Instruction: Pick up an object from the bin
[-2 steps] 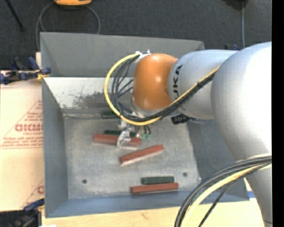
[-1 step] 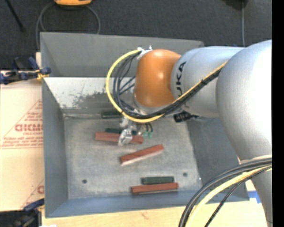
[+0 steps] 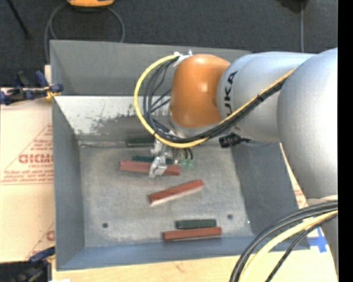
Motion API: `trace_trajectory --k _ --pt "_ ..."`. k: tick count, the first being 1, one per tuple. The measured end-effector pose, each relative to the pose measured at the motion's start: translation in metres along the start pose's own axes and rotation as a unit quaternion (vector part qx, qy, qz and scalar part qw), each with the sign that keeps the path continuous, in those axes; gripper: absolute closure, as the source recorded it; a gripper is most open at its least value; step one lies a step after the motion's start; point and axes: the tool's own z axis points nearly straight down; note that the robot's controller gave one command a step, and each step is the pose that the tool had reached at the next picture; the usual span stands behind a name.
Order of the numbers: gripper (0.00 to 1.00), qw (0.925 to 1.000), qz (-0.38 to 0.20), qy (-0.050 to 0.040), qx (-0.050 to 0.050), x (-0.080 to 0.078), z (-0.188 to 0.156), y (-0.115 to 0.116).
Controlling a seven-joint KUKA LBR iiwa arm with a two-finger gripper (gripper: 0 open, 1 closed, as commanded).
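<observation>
My gripper [image 3: 158,164] is low in the back half of the bin, directly over a red-brown flat bar [image 3: 134,167] that lies crosswise on the floor. The bar's right end passes under the gripper. A short green bar [image 3: 143,156] lies just behind the red-brown one, touching or nearly touching it. A small teal-green piece [image 3: 186,163] shows at the gripper's right side. In front of the gripper, a reddish bar with a pale edge [image 3: 176,192] lies tilted and apart from it.
A dark green bar [image 3: 139,140] lies against the back wall. Near the front wall lie a dark green bar [image 3: 195,223] and, right before it, a red-brown bar [image 3: 191,234]. The arm with its orange cover hangs over the bin's back right.
</observation>
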Motion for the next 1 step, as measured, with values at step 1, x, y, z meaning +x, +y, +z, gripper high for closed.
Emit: trace_trajectory --k 1 --pt "1.00 1.0000 0.000 -0.0043 -0.001 -0.0016 -0.0199 0.0002"
